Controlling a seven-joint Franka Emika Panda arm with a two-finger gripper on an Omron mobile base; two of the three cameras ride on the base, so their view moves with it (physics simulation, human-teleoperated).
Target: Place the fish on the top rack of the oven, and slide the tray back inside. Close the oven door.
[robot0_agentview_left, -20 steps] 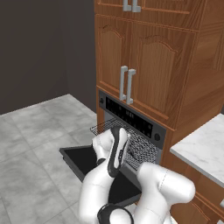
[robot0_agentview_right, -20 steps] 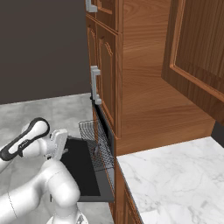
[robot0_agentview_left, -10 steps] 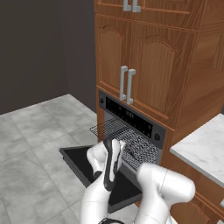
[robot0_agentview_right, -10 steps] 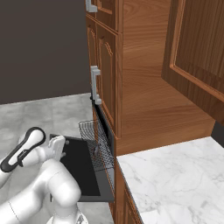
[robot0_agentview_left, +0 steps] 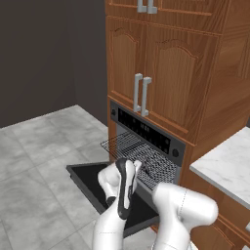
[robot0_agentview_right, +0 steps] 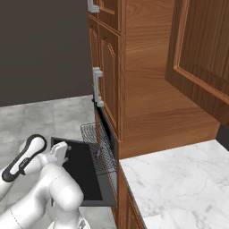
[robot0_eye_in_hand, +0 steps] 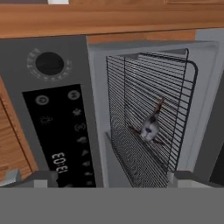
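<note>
1. One oven [robot0_agentview_left: 146, 132] sits built into the wooden cabinet column [robot0_agentview_left: 161, 63], with a dark control strip across its front.
2. One oven door [robot0_agentview_left: 105, 188] hangs fully open, its black face flat and level above the floor [robot0_agentview_left: 39, 146].
3. One top rack [robot0_eye_in_hand: 146, 131], a wire grid, is pulled out of the cavity over the door.
4. One fish [robot0_eye_in_hand: 150, 124] lies on that rack, tail pointing away from the hand camera.
5. One gripper [robot0_eye_in_hand: 109, 177] faces the oven front with its two fingertips [robot0_eye_in_hand: 46, 177] spread wide apart, nothing between them.
6. Two steel handles [robot0_agentview_left: 141, 94] stand side by side on the cabinet doors just above the oven.
7. One marble counter [robot0_agentview_right: 179, 188] lies beside the oven.
</note>
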